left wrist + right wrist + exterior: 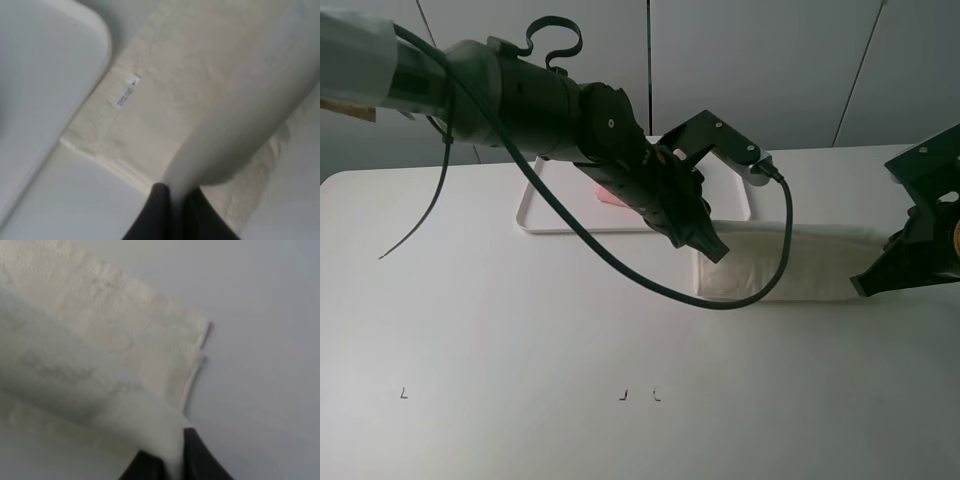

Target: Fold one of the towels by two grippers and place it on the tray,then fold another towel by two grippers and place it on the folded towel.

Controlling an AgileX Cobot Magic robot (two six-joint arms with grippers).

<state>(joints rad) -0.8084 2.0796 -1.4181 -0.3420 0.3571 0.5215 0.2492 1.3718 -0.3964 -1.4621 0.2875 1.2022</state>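
Observation:
The cream-white towel (810,262) lies folded into a long strip on the table, just right of the white tray (535,215). My left gripper (713,250) reaches across to the strip's left end. In the left wrist view this gripper (176,192) is shut on a raised layer of the cream towel (165,100), next to the tray (45,75). At the strip's right end my right gripper (865,285) is shut too, pinching a lifted towel edge (100,385) between its fingers (197,455). A bit of the pale pink towel (610,197) shows on the tray behind the left arm.
The left arm and its black cable (760,280) hang over the tray and the towel's left end. Small black marks (623,395) sit on the white table near the front. A small label (125,92) is sewn on the cream towel near the tray.

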